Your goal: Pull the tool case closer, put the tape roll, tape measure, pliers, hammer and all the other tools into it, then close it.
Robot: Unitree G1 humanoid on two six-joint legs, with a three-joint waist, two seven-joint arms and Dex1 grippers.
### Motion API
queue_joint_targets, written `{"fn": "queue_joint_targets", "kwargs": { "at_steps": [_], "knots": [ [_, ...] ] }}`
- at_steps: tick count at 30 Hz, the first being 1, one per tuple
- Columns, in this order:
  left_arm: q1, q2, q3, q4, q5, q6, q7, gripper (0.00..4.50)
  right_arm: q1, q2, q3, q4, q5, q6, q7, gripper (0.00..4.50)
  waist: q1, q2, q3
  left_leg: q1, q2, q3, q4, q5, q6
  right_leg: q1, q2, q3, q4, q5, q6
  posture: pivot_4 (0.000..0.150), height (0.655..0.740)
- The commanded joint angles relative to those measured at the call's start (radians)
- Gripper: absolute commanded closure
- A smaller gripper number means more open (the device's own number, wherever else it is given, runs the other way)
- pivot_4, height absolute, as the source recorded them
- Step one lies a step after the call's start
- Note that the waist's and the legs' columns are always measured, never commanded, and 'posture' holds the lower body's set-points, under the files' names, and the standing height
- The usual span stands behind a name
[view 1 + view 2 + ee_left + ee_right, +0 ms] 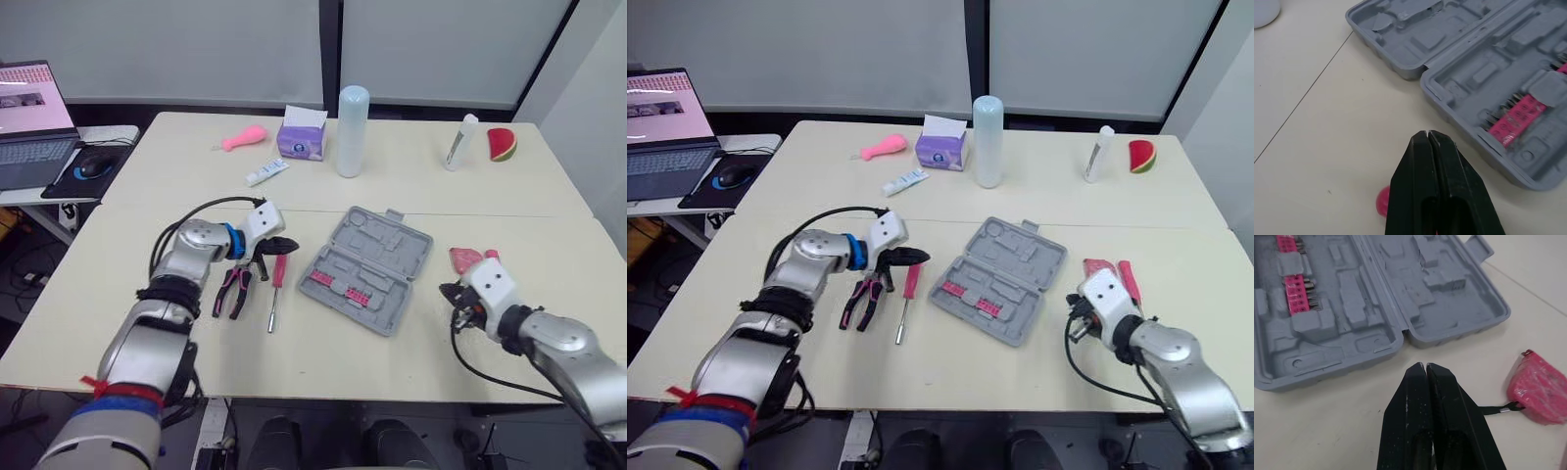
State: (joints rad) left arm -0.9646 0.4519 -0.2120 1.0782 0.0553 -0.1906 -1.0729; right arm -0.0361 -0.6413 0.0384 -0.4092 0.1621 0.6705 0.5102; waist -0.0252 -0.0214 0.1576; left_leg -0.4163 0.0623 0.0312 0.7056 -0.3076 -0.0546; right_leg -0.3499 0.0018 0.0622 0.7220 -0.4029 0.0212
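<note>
Hiding from me: the screwdriver [277,284] shows just a rounded pink handle end from my left wrist, the rest covered by my own fingers; the tape measure [1540,389] is cut by the frame edge at my right wrist; a long pink thing [1130,281] just beyond it is too unclear to name
Tool case [365,269]: lying open and flat mid-table, lid half toward one o'clock, tray half toward seven
Inside the case: pink bit strips [338,286] seated in the tray half; grey moulded recesses in the lid half
Left gripper [1427,133]: my jaws pressed together tip to tip, gripping nothing, hanging at nine o'clock of the case over the screwdriver's handle
Pliers [233,291]: on the table just at nine o'clock of the screwdriver, handles pointing toward me
Right gripper [1425,366]: jaws closed on each other, nothing held, at four o'clock of the case
Tape measure's place: on the table at three o'clock of the case, its black strap trailing toward my right fingers
</note>
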Motion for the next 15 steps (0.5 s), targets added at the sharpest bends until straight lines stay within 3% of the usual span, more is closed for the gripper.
{"fn": "queue_joint_targets", "kwargs": {
  "at_steps": [1,15],
  "knots": [
    [-0.068,-0.034,-0.017,0.108,0.064,-0.065,0.066,4.5,-0.053,0.033,0.065,0.068,-0.06,-0.035,-0.028,4.49,-0.001,0.0,0.0,-0.005,0.0,0.0,0.006,0.0,0.0,-0.004,0.0,-0.001,0.006,0.0,0.0,0.15,0.7002],
    [-0.136,-0.163,-0.001,0.252,0.181,-0.052,0.318,4.5,-0.259,0.158,0.166,0.378,-0.185,-0.126,-0.055,4.49,-0.007,0.0,0.0,-0.014,0.0,0.001,0.012,0.0,0.001,-0.025,-0.005,-0.002,0.028,0.0,0.0,0.15,0.7002]
  ]
}}
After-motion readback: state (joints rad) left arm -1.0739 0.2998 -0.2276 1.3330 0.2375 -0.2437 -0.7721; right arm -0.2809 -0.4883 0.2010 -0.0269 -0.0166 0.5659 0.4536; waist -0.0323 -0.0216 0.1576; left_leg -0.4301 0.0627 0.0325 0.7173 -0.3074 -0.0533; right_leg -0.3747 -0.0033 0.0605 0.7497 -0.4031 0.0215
